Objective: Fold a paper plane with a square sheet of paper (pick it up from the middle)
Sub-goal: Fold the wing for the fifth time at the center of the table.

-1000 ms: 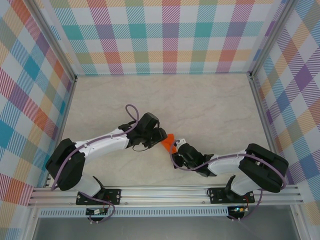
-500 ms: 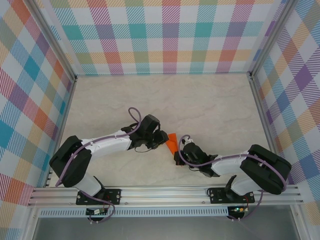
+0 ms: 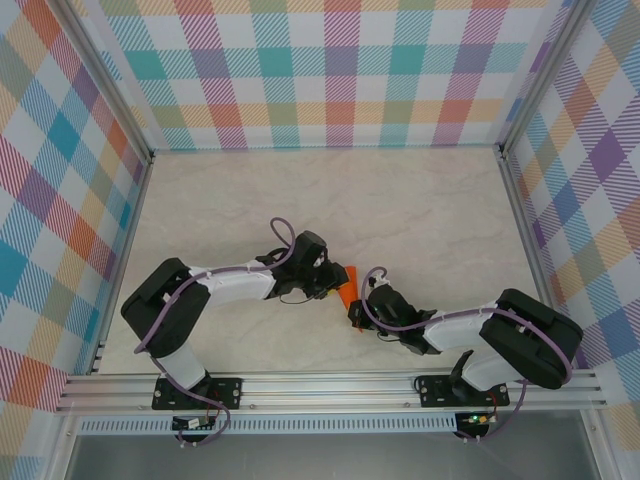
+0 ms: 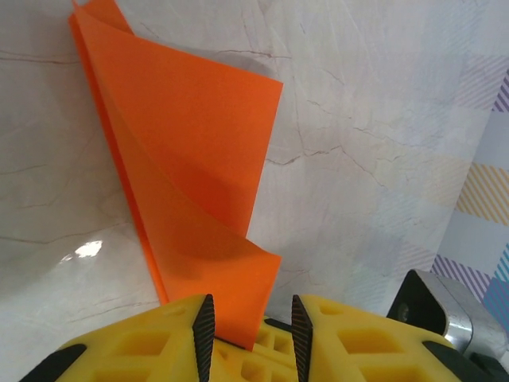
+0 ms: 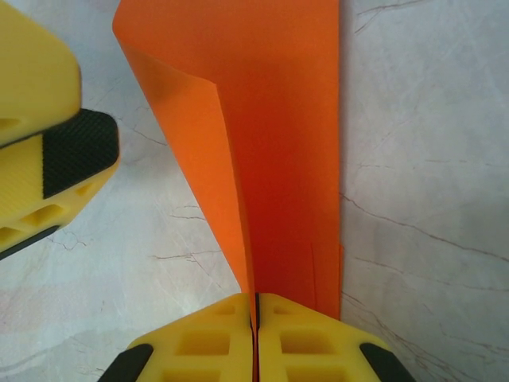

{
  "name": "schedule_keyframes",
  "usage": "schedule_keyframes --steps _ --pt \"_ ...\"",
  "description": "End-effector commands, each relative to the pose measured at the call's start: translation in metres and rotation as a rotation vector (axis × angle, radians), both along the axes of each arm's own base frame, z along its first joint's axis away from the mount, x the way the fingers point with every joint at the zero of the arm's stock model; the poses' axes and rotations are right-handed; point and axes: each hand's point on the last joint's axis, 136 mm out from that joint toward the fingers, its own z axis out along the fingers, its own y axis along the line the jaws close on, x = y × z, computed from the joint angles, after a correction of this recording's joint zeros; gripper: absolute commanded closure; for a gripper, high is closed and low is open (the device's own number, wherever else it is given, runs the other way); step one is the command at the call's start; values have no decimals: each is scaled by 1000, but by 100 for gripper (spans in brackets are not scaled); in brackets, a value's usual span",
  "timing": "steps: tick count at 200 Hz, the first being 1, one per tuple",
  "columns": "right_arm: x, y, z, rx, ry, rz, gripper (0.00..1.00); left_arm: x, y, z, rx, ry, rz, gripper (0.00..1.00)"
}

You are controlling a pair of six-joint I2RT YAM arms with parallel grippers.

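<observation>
Paper (image 4: 183, 159) now looks narrower from above, right hand (image 5: 256, 301) still pinching it, left hand (image 4: 250, 318) narrowed beside the sheet.

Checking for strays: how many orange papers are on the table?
1: the orange paper, partly folded, pinched by the right gripper near the table's front; another could hide under the arms.

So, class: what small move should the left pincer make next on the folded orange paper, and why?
Probably bring the left pincer to the orange paper. Its jaws stand apart with the sheet's loose corner still beyond them, while the right pincer is shut on the folded end, so only one side is held.
</observation>
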Motion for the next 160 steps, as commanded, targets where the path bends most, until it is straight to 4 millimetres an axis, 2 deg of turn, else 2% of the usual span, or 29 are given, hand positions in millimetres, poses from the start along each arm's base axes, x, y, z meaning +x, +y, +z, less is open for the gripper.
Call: schedule_keyframes --steps 1,91,119,132,160 --pt "-10 -15 -22 -44 81 -30 92 3 -9 -2 -38 -11 -14 66" --pt "-15 -15 -30 -35 135 -35 89 9 -27 -38 -47 7 -45 65" --pt "-20 -15 -28 -69 173 -12 84 3 -18 -60 35 54 -55 66" --pt "-23 -16 -24 -75 196 0 78 -1 -13 -70 65 77 -56 67" --pt "-31 -18 -16 -72 237 25 75 -8 -6 -79 88 100 -56 68"
